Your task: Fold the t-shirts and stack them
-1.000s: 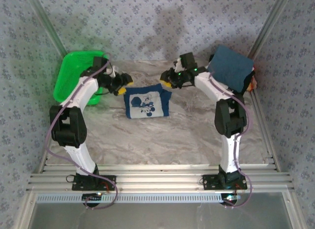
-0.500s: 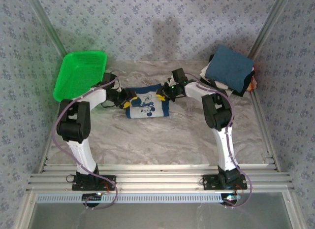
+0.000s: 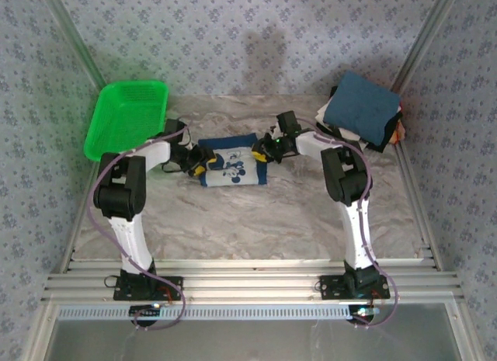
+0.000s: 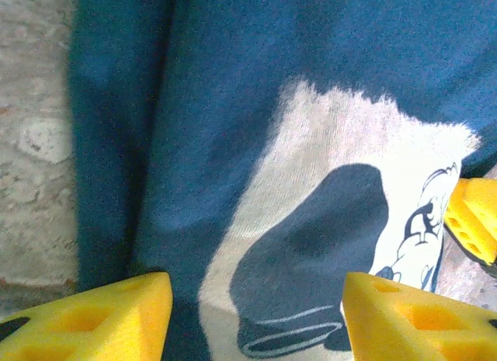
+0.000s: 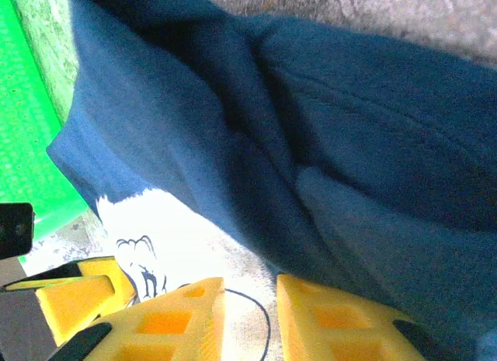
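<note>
In the middle of the table's far half lies the dark navy t-shirt (image 3: 231, 164), folded to a small rectangle with its pale printed picture facing up. We judge it light, limp and a little clingy. It will sag and spill open if lifted by one point, and the loose folded layers can slide over each other. The soundest hold is at the two short ends, low against the marbled table (image 3: 233, 221), pinching all layers together near the corners so that the fold travels as one packet.

The left gripper (image 3: 200, 162) sits at the shirt's left end. In its wrist view the yellow fingers (image 4: 116, 318) stand well apart, with the cloth and print flat between them and nothing clamped. The right gripper (image 3: 262, 150) is at the right end, its fingers (image 5: 178, 318) nearly together with only a narrow gap. Whether they nip an edge of fabric we cannot tell.

Beyond, at the far right corner, a stack of folded shirts waits, a teal-blue shirt (image 3: 361, 106) on top with a white shirt (image 3: 324, 112) peeping from beneath. The bright green mesh basket (image 3: 128, 116) stands at the far left.
</note>
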